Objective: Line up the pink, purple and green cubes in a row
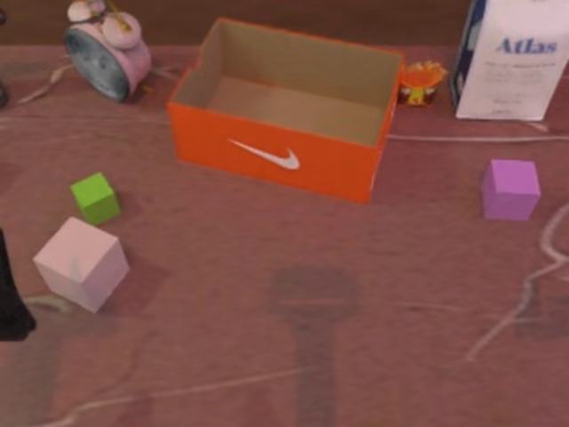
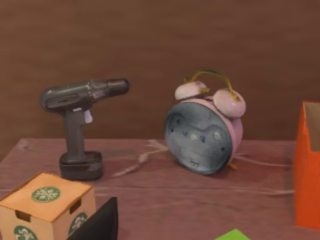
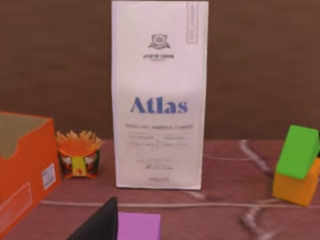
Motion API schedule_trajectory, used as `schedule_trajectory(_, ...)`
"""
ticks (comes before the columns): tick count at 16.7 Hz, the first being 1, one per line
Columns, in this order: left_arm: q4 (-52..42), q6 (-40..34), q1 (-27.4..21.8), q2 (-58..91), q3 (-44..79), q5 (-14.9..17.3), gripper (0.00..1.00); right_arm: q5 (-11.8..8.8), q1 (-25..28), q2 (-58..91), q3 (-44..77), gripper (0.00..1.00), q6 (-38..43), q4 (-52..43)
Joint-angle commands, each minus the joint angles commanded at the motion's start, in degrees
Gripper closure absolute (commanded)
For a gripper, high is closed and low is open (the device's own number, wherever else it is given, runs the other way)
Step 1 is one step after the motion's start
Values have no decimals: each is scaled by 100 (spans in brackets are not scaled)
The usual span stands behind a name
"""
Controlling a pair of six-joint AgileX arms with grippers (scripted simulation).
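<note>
The large pale pink cube (image 1: 82,263) rests at the table's front left. The small lime-green cube (image 1: 95,197) sits just behind it, its corner (image 2: 232,235) peeking into the left wrist view. The purple cube (image 1: 510,189) stands alone at the right and shows as (image 3: 139,226) in the right wrist view. My left gripper (image 1: 11,307) is at the left edge, beside the pink cube and apart from it. One dark finger (image 2: 100,222) shows, with nothing against it. My right arm is outside the top view. Its finger (image 3: 100,225) hovers short of the purple cube, holding nothing.
An open orange box (image 1: 276,156) with a white swoosh fills the back centre. A pink alarm clock (image 1: 107,49) is back left; an Atlas bag (image 1: 516,58) and a fries toy (image 1: 422,82) are back right. A drill (image 2: 80,125), a carton (image 2: 45,210) and a green-orange block (image 3: 297,165) lie further off.
</note>
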Motion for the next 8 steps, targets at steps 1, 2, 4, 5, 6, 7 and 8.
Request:
schedule_trajectory(1, 0, 0, 0, 0, 0, 0, 0, 0, 0, 0, 0, 0, 0, 0)
schedule_trajectory(2, 0, 0, 0, 0, 0, 0, 0, 0, 0, 0, 0, 0, 0, 0)
schedule_trajectory(4, -113, 89, -17, 170, 173, 9, 0, 0, 0, 0, 0, 0, 0, 0)
schedule_trajectory(5, -227, 177, -30, 345, 350, 14, 0, 0, 0, 0, 0, 0, 0, 0)
schedule_trajectory(6, -376, 292, -44, 582, 587, 17, 0, 0, 0, 0, 0, 0, 0, 0)
schedule_trajectory(7, -558, 432, -58, 879, 884, 19, 0, 0, 0, 0, 0, 0, 0, 0)
schedule_trajectory(8, -770, 593, -72, 1238, 1236, 19, 0, 0, 0, 0, 0, 0, 0, 0)
